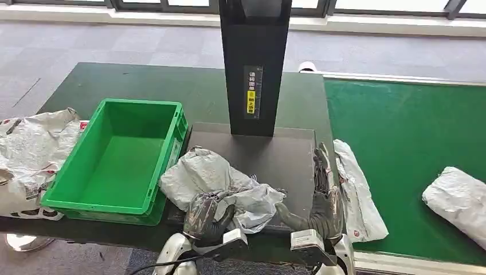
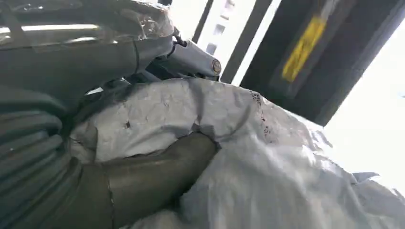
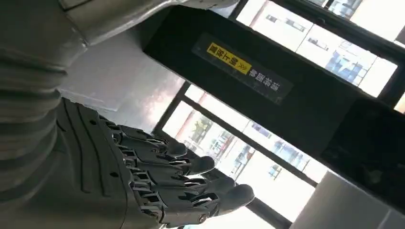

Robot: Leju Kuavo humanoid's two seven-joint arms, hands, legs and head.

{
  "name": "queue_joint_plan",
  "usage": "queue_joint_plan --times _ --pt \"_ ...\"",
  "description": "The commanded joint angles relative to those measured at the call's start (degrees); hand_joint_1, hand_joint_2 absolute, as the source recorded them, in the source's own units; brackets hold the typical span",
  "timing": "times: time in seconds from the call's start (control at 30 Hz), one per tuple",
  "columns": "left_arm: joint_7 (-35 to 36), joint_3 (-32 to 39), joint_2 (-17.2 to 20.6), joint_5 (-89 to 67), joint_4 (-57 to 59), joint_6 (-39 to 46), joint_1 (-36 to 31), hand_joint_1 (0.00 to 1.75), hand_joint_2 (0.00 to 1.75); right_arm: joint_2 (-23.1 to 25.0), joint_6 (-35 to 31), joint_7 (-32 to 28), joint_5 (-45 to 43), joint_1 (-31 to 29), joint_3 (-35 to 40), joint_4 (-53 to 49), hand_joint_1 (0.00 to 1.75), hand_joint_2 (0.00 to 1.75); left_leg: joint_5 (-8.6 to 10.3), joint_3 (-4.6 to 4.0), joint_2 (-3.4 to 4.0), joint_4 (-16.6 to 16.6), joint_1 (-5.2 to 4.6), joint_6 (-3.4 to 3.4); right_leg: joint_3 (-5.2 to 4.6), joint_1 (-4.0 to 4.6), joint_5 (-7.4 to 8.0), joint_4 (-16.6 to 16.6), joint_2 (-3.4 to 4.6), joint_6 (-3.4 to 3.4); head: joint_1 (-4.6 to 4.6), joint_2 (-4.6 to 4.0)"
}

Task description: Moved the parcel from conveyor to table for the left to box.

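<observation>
Left hand [image 1: 207, 215]: your fingers are wrapped on the near edge of the parcel [image 1: 215, 186], thumb pressed into the film.
Right hand [image 1: 325, 197]: fingers spread, holding nothing, just right of the parcel.
Parcel: on the dark plate [image 1: 286, 157], touching the green crate [image 1: 117, 163] on its left.
Risk: you grip loose film only; it may slip or snag the crate rim.
Bystander: 1 flat bag [image 1: 356, 195] just beyond your right hand could get dragged.
</observation>
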Motion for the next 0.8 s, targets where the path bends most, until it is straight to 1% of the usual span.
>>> queue_joint_plan --times 0.03,0.07,0.13,0.17,0.2,0.23,0.27,0.37,0.43,0.47,0.5,0.57,0.6,0.63,0.67,0.7,0.73,0.8 --pt "-0.8 3.9 -1.8 0.2 -13.1 1.8 7.0 1.75 1.75 1.0 0.1 0.0 0.4 0.5 -3.8 -1.6 0.00 1.75 0.01 0.00 0.07 -0.1 0.02 0.02 0.01 0.02 0.04 -0.1 0.05 0.01 0.00 0.00" --pt "-5.0 4.4 -1.4 3.6 -18.2 5.3 9.2 1.75 1.75 1.1 0.0 0.0 0.6 0.7 -4.0 -2.1 0.00 1.75 0.00 -0.03 0.06 0.0 0.05 0.01 -0.01 0.05 0.04 -0.1 0.05 0.01 0.00 0.00" --pt "-7.9 5.4 -1.1 1.4 -30.7 7.4 14.3 1.75 1.75 1.1 -0.3 0.1 0.9 1.8 -4.7 -3.4 0.00 1.75 -0.03 -0.13 0.15 0.0 0.05 0.02 -0.12 0.06 0.04 0.0 0.14 0.01 0.00 0.00" --pt "-8.9 6.6 -1.9 -1.6 -38.2 7.4 17.4 1.75 1.75 0.9 -0.1 0.0 0.5 2.2 -5.2 -4.0 0.00 1.75 -0.06 -0.10 0.23 0.0 0.08 0.01 -0.11 0.09 0.05 -0.1 0.21 0.00 0.00 0.00" --pt "-9.6 7.3 -3.0 -3.8 -42.5 7.4 19.7 1.75 1.75 0.7 0.0 0.0 0.0 2.4 -5.5 -4.2 0.00 1.75 -0.10 -0.13 0.27 0.1 0.07 0.00 -0.16 0.07 0.01 0.0 0.26 0.00 0.00 0.00" --pt "-9.6 7.9 -3.5 -4.9 -46.7 7.4 20.6 1.75 1.75 0.4 0.0 0.0 -0.5 2.4 -5.6 -4.3 0.00 1.75 -0.14 -0.16 0.33 0.1 0.10 0.01 -0.19 0.10 0.01 0.0 0.32 0.00 0.00 0.00" --pt "-9.6 6.2 -2.0 -3.1 -52.5 7.4 23.0 1.75 1.75 -0.3 -0.6 0.0 -1.3 2.3 -5.6 -3.9 0.00 1.75 -0.14 -0.18 0.27 0.1 0.08 0.01 -0.20 0.09 -0.02 0.0 0.25 0.00 0.00 0.00" --pt "-9.6 4.5 -0.3 -0.8 -60.5 7.4 23.6 1.75 1.75 -1.9 -2.3 0.0 -2.7 3.0 -5.1 -3.7 0.00 1.75 -0.13 -0.19 0.20 0.1 0.09 0.01 -0.19 0.10 -0.03 0.0 0.19 0.00 0.00 0.00" --pt "-9.6 5.2 -0.3 1.0 -62.7 7.4 23.0 1.75 1.75 -2.6 -3.2 0.0 -3.4 3.9 -4.4 -4.1 0.00 1.75 -0.12 -0.19 0.12 0.1 0.10 -0.04 -0.18 0.10 -0.04 0.0 0.12 -0.03 0.00 0.00" --pt "-9.6 6.5 0.0 4.9 -63.8 7.4 22.2 1.75 1.75 -2.9 -4.0 0.0 -3.6 4.6 -4.0 -4.5 0.00 1.75 -0.09 -0.15 0.07 0.0 0.09 -0.03 -0.13 0.10 -0.03 -0.1 0.08 -0.03 -0.02 0.00" --pt "-9.6 8.2 0.7 8.5 -63.6 7.4 22.0 1.75 1.75 -3.0 -4.3 0.0 -3.5 5.4 -3.9 -4.9 0.00 1.75 -0.07 -0.21 -0.03 0.1 0.07 -0.02 -0.18 0.08 -0.07 0.0 -0.03 0.00 0.00 0.00" --pt "-9.6 11.6 2.9 15.6 -62.7 7.4 21.5 1.75 1.75 -3.0 -4.9 0.0 -3.0 7.7 -3.8 -6.5 0.00 1.75 -0.06 -0.13 0.00 0.0 0.03 -0.02 -0.13 0.03 -0.06 0.0 0.00 -0.01 0.00 0.00" --pt "-9.6 11.7 3.7 17.0 -62.1 7.4 21.6 1.75 1.75 -3.0 -4.9 0.0 -2.9 8.2 -3.8 -6.8 0.00 1.75 -0.02 -0.07 0.00 -0.1 0.04 -0.04 -0.06 0.05 -0.03 -0.1 -0.01 -0.04 0.00 0.00" --pt "-9.6 11.6 3.8 17.7 -61.1 7.4 21.6 1.75 1.75 -3.1 -5.0 0.0 -2.8 9.3 -3.7 -8.0 0.00 1.75 -0.05 -0.07 0.02 -0.1 0.02 -0.02 -0.08 0.02 -0.05 -0.1 0.01 -0.02 0.00 0.00" --pt "-9.6 15.6 4.5 24.2 -57.9 7.4 21.5 1.75 1.75 -3.0 -5.0 0.0 -2.7 10.4 -3.9 -8.6 0.00 1.75 -0.02 -0.06 0.02 -0.1 0.01 -0.02 -0.07 0.02 -0.03 -0.1 0.01 -0.03 0.00 0.00" --pt "-9.6 16.0 5.3 25.5 -56.6 7.4 21.4 1.75 1.75 -4.1 -5.9 0.0 -3.0 10.6 -2.7 -8.8 0.00 1.75 -0.01 0.01 -0.02 -0.2 0.01 -0.04 0.00 0.02 -0.04 -0.2 -0.03 -0.04 0.00 0.00" --pt "-9.6 18.3 6.1 27.6 -52.5 7.4 21.1 1.75 1.75 -3.9 -5.6 0.0 -3.3 11.1 -3.3 -9.1 0.00 1.75 0.00 0.02 -0.01 -0.2 0.06 -0.04 0.05 0.08 -0.01 -0.2 -0.03 -0.05 0.00 0.00" --pt "-9.6 20.0 7.4 29.3 -48.3 7.4 20.1 1.75 1.75 -3.9 -5.2 0.0 -3.2 11.5 -3.6 -9.4 0.00 1.75 0.00 0.02 -0.01 -0.2 0.04 -0.01 0.04 0.07 0.00 -0.2 -0.03 -0.02 0.00 0.00"
